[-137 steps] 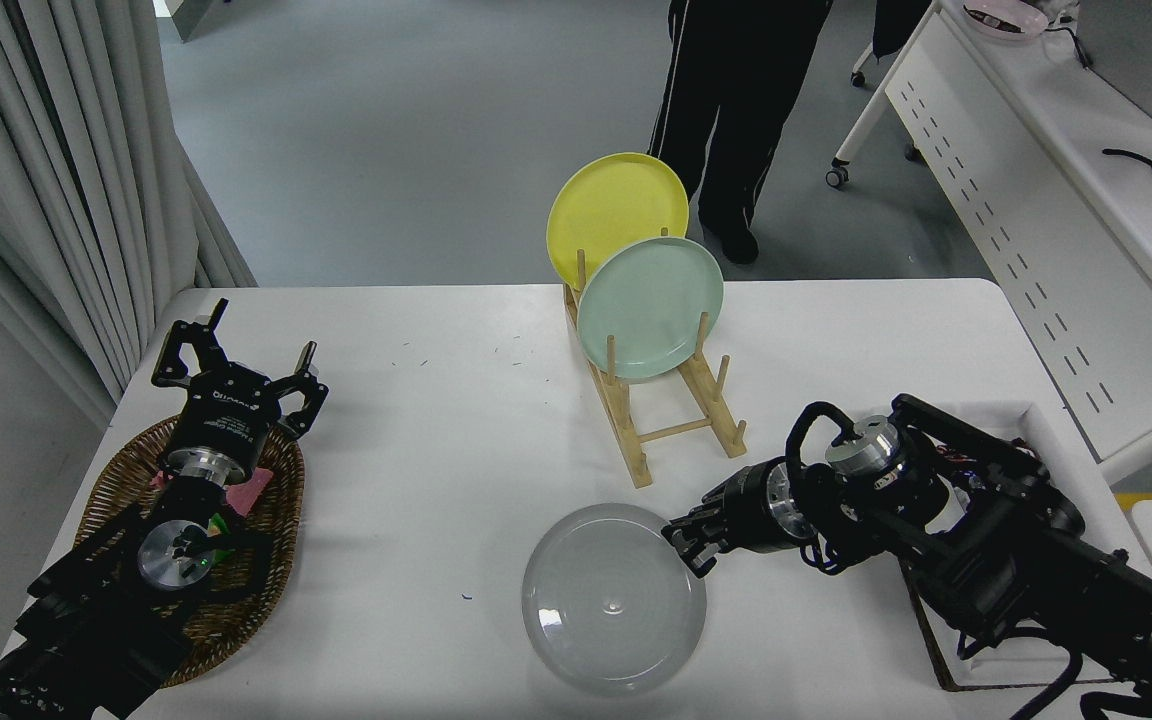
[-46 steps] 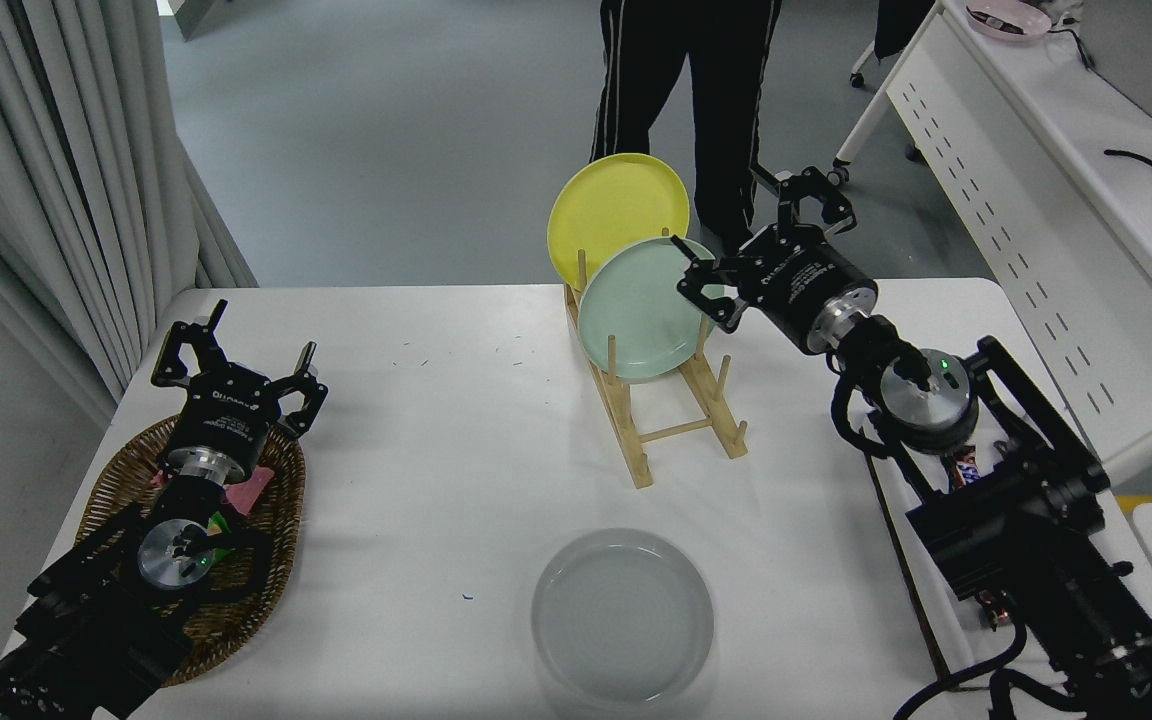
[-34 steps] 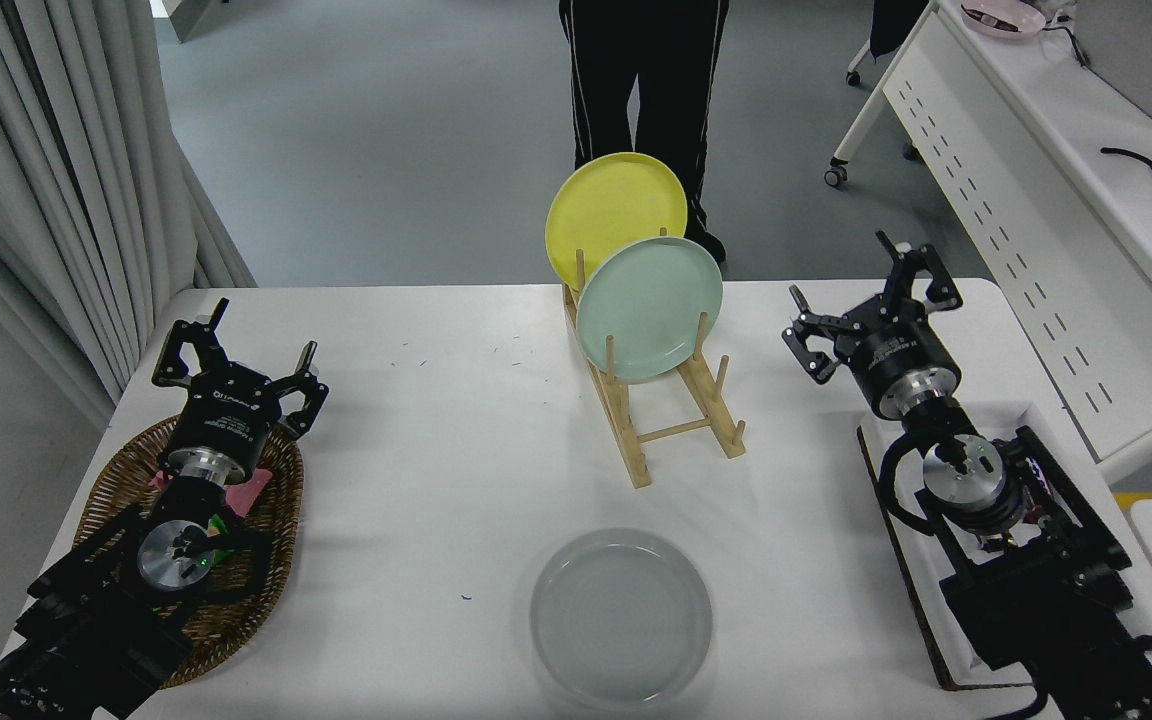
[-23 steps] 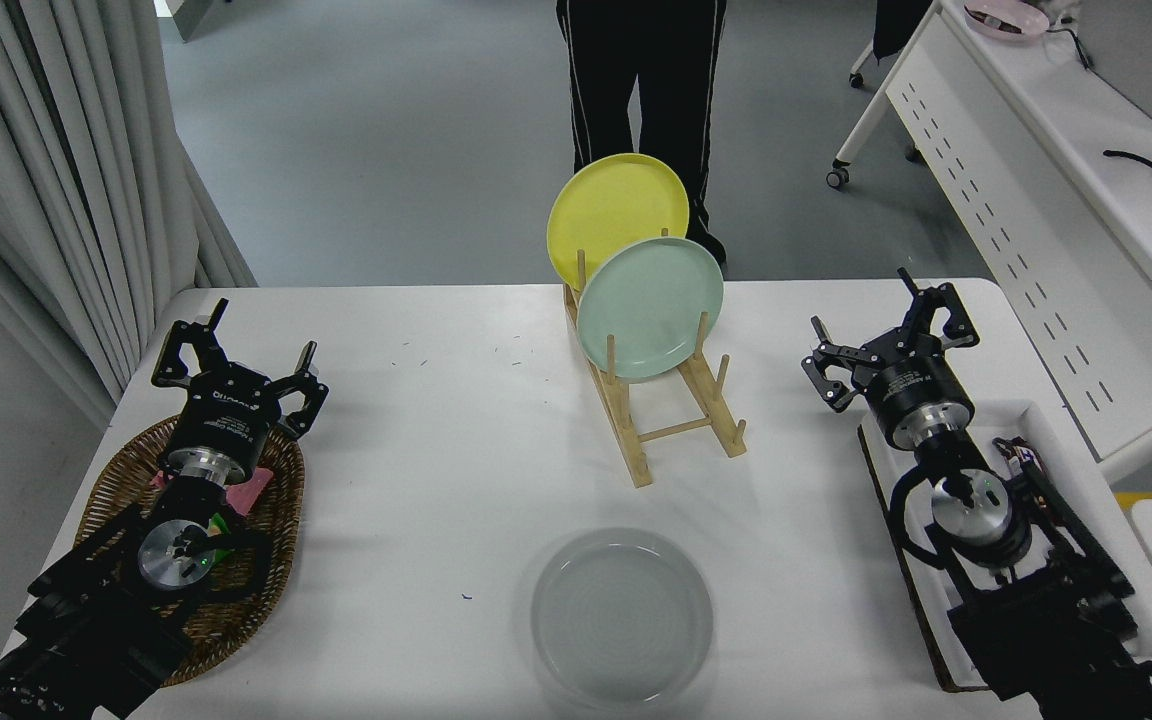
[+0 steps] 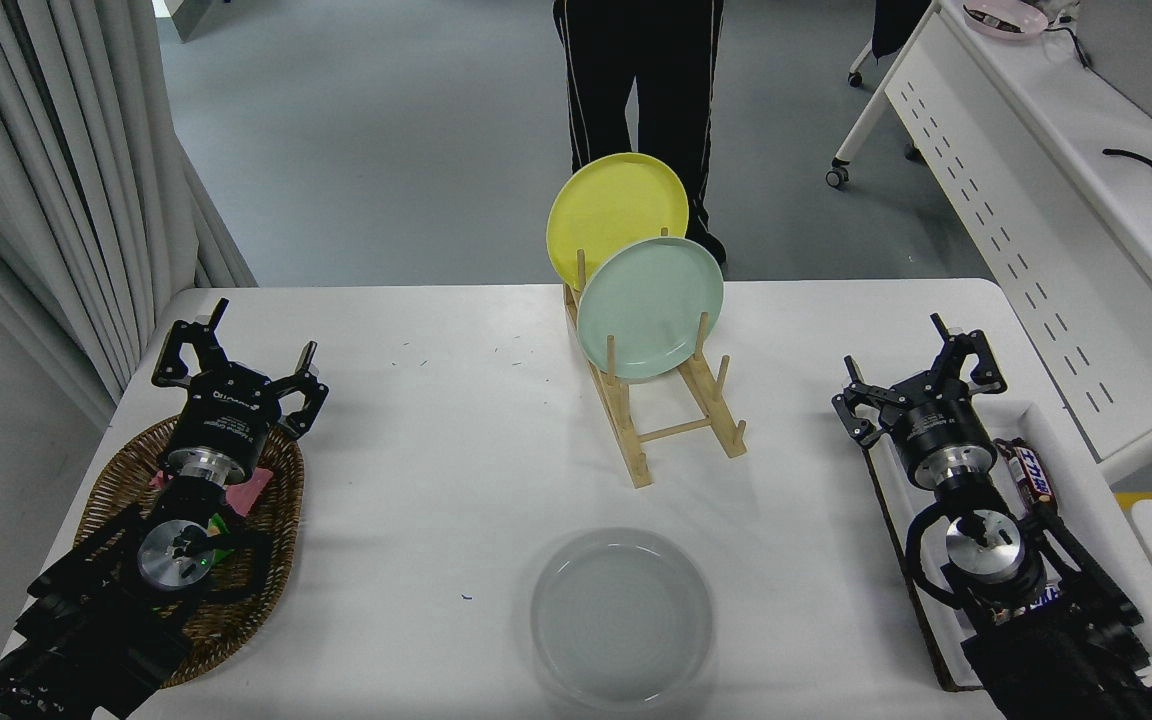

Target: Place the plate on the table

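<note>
On the table, the plate lies flat, well apart from the empty, spread right gripper.

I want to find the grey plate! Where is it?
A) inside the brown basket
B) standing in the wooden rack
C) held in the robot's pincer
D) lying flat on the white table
D: the grey plate lies flat on the white table, in front of the wooden rack, and neither pincer touches it.

The person is cut off above the thighs (top edge); the yellow plate sits partly behind the mint one.
</note>
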Motion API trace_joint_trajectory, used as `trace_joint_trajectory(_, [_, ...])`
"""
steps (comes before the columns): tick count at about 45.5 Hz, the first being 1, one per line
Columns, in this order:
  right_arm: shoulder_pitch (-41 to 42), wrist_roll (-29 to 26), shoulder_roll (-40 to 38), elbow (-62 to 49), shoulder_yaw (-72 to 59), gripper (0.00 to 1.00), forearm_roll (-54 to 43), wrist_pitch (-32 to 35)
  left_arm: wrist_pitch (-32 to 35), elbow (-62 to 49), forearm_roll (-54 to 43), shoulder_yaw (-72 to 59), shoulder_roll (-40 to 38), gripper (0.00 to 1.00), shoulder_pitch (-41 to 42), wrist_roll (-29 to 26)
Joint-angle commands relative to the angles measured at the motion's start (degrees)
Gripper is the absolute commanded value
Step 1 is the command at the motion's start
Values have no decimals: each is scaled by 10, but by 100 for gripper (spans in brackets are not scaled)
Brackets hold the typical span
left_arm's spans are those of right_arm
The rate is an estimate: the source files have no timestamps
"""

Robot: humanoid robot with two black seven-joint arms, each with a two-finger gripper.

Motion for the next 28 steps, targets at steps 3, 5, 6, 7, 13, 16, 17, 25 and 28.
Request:
trace_joint_trajectory(3, [-2,6,-1,-15,-3,100,1,8,0,0,0,0,0,100,0,0])
trace_joint_trajectory(5, [-3,6,-1,-15,-4,100,1,8,0,0,0,0,0,100,0,0])
trace_joint_trajectory(6, [-3,5,-1,-15,-3,100,1,8,0,0,0,0,0,100,0,0])
trace_joint_trajectory(7, [-2,6,-1,-13,-4,100,1,8,0,0,0,0,0,100,0,0])
trace_joint_trajectory(13, [-2,6,-1,-12,-6,100,1,9,0,0,0,0,0,100,0,0])
trace_joint_trajectory(16, [-2,7,-1,-12,-7,100,1,9,0,0,0,0,0,100,0,0])
trace_joint_trajectory(17, [-2,7,-1,-12,-8,100,1,9,0,0,0,0,0,100,0,0])
trace_joint_trajectory(25, [-2,7,-1,-10,-11,100,1,9,0,0,0,0,0,100,0,0])
trace_joint_trajectory(28, [-1,7,-1,-10,-14,100,1,9,0,0,0,0,0,100,0,0])
